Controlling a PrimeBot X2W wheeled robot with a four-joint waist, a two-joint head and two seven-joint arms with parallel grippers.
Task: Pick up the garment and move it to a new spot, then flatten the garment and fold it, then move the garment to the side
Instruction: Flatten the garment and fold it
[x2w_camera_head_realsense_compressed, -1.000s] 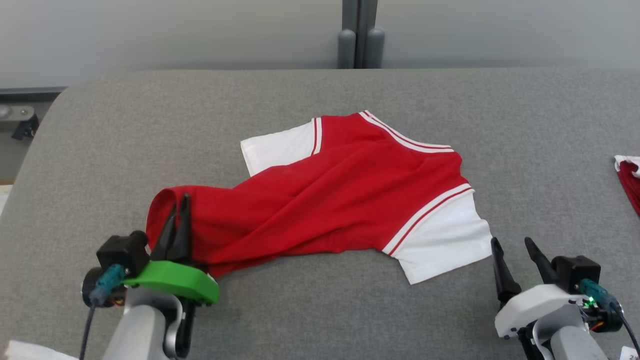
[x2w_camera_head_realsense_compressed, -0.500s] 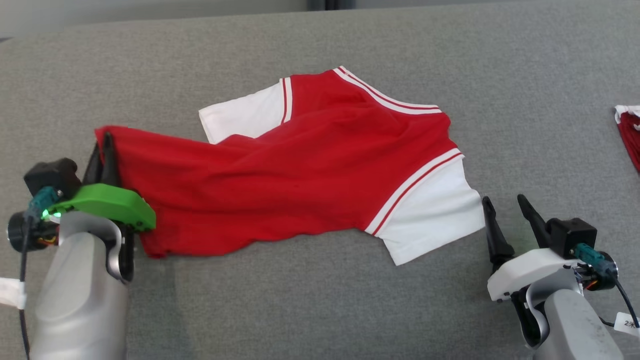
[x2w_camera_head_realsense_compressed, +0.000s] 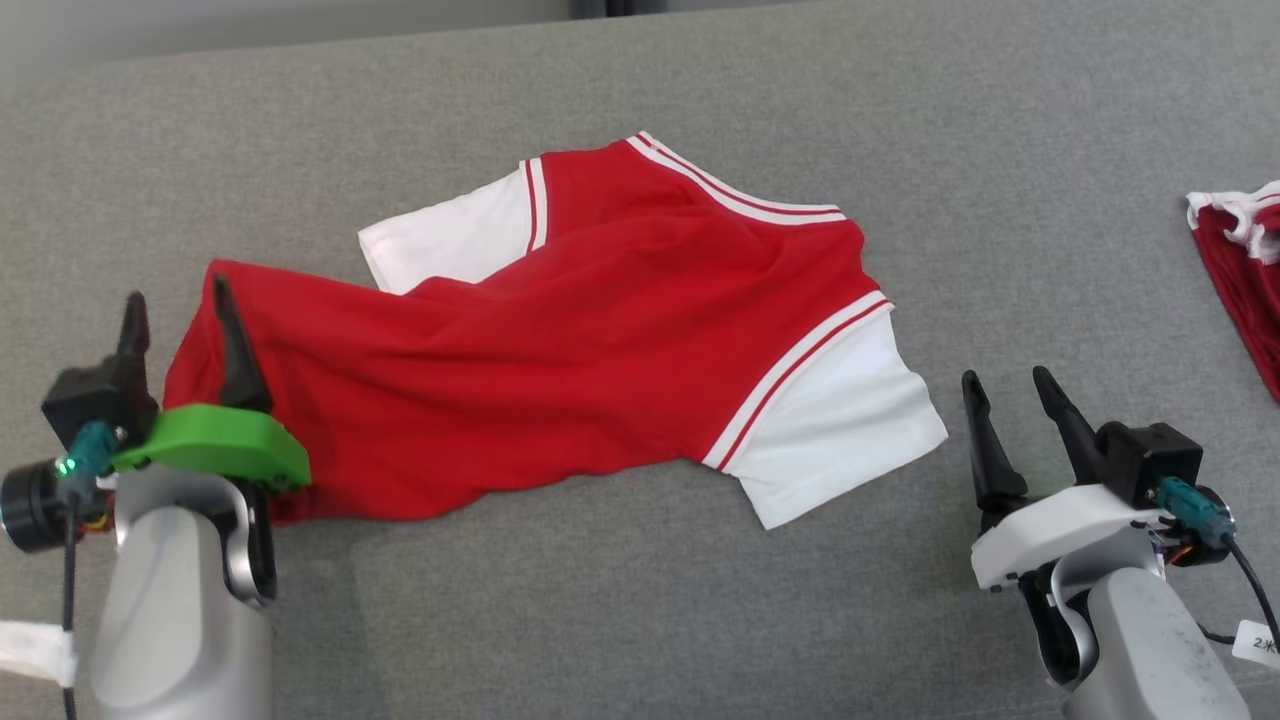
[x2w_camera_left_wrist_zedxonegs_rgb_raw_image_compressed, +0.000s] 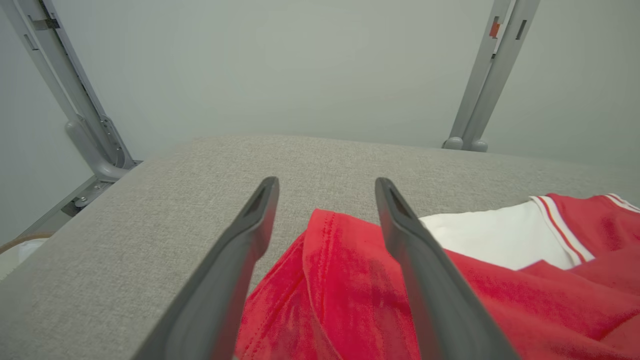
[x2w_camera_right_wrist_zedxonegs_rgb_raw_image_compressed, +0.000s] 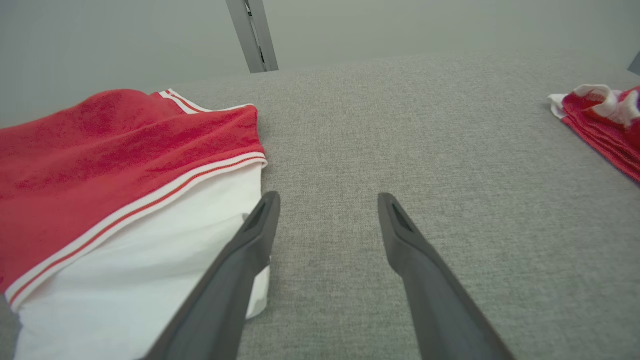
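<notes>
A red garment with white sleeves and white striped trim lies rumpled on the grey padded table, its bottom hem stretched out to the left. My left gripper stands open over that hem corner, and the red hem lies between its fingers in the left wrist view. My right gripper is open just right of the near white sleeve. In the right wrist view that sleeve shows behind the left finger of the right gripper, and nothing is held.
A second red and white cloth lies bunched at the table's right edge, also seen in the right wrist view as a folded pile. Grey metal posts stand behind the table against a pale wall. Bare grey table stretches in front of the garment.
My left gripper, shut on the hem earlier, dragged it out to the left and has now opened and let it go. The head camera tilted down and shifted. The right gripper stayed open beside the sleeve.
</notes>
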